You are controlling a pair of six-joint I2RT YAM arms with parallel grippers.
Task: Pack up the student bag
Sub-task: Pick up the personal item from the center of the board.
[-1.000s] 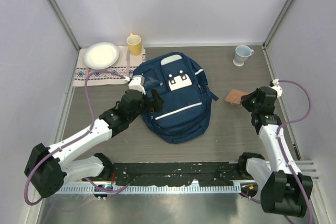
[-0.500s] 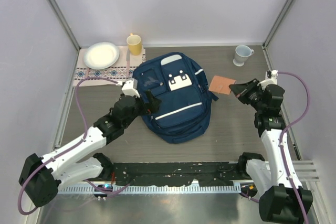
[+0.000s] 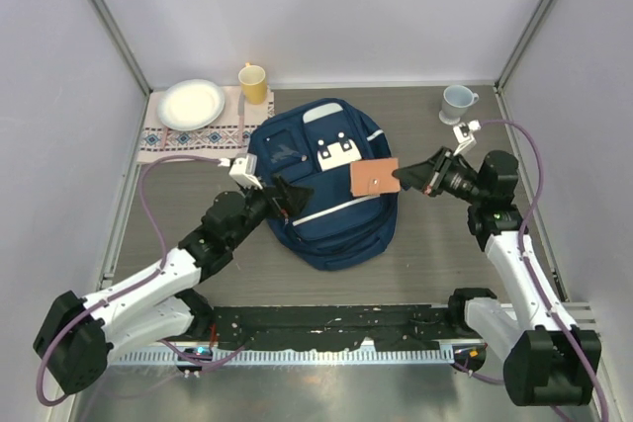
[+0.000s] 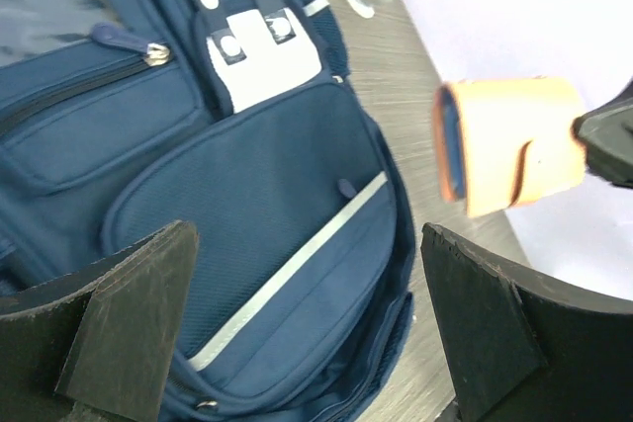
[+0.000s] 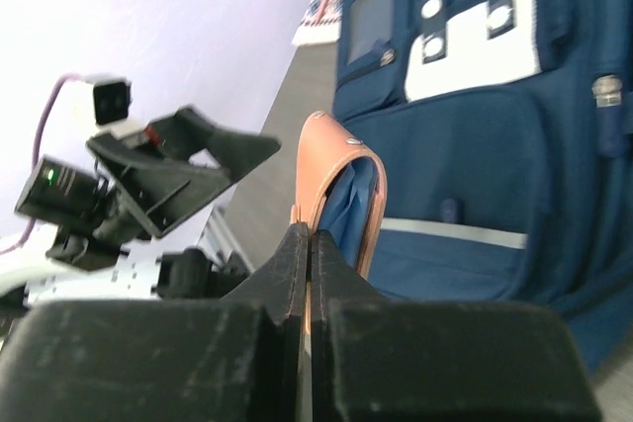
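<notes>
The backpack lies mid-table. The right gripper pinches a tan wallet above the bag's three o'clock edge, and the left gripper sits at its nine o'clock side. A plate and a yellow cup stand toward eleven o'clock, a pale mug toward one.

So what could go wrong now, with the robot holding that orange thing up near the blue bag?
1. The right tool pinches the orange pouch by just one edge, so it might slip and drop.
2. The front pocket of the student bag looks zipped shut, so the pouch may have nowhere to go.
3. The open left tool sits close by, so the two arms could bump.
</notes>
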